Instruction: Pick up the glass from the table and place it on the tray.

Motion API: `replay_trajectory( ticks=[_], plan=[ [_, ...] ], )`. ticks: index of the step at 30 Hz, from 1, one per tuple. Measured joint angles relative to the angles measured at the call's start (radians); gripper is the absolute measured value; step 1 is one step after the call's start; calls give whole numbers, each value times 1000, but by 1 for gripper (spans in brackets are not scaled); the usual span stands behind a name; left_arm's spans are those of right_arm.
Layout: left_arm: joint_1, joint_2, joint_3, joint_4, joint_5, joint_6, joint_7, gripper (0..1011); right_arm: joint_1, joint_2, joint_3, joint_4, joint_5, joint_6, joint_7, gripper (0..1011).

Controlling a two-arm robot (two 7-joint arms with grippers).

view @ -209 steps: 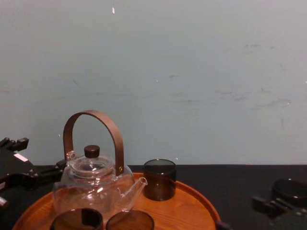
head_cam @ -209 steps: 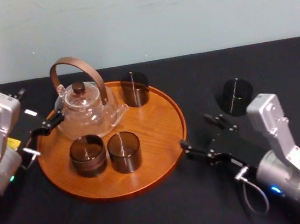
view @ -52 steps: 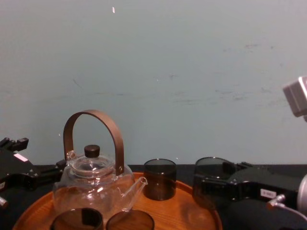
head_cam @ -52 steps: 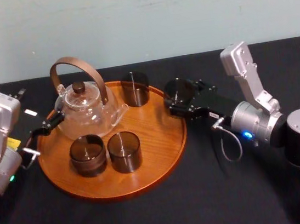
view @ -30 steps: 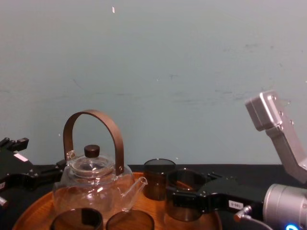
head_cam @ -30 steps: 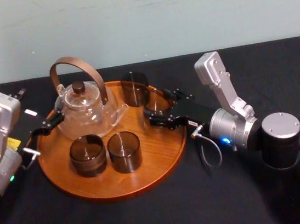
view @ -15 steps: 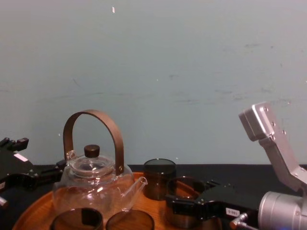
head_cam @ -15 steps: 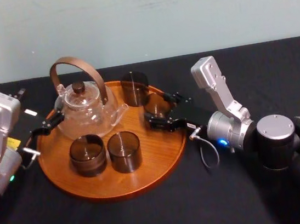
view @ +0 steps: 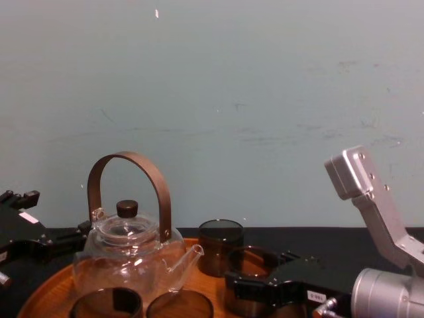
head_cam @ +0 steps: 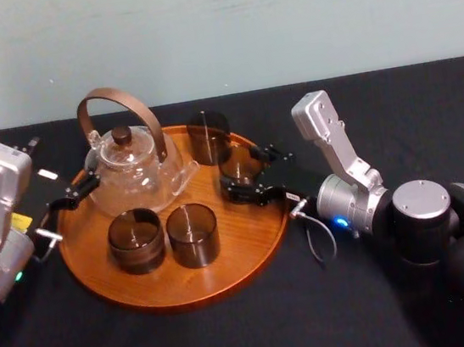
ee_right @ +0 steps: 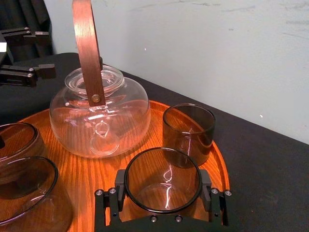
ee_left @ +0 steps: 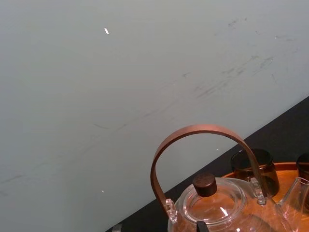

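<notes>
Black counter (head_cam: 236,335) runs across under a pale blue-green wall (head_cam: 296,11), and the round wooden tray (head_cam: 158,296) sits on it. On the tray's far left part stands a clear teapot (head_cam: 132,165) with a brown arched handle. To the right of the teapot, near the tray's far rim, is a dark rear glass (head_cam: 209,138); in front of the teapot, two more front glasses (head_cam: 136,240) stand side by side. The right end effector (head_cam: 249,174) reaches in over the tray's right rim and pinches the glass (head_cam: 241,165), one finger on each side of its wall, as the right wrist view shows (ee_right: 163,193). That glass (ee_right: 163,186) is upright over the wood, to the right of the teapot's spout and just in front of the rear glass, apart from both. From the chest view it sits low against the tray (view: 255,265), but whether its base touches the wood cannot be told. The left end effector (head_cam: 72,207) is parked at the tray's left edge beside the teapot, its fingers spread with nothing between them.
</notes>
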Motion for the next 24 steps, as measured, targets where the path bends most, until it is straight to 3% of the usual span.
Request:
replay_trajectory(
  ticks=[9, 17, 24],
  plan=[
    [0, 0, 0, 0, 0, 0, 0, 1002, 0, 0, 0, 0, 0, 0, 0, 905],
    [0, 0, 0, 0, 0, 0, 0, 1001, -2, 1, 2, -2, 4, -1, 2, 1002],
    [0, 0, 0, 0, 0, 0, 0, 1001, -20, 9, 13, -39, 16, -7, 9, 1002]
  ],
)
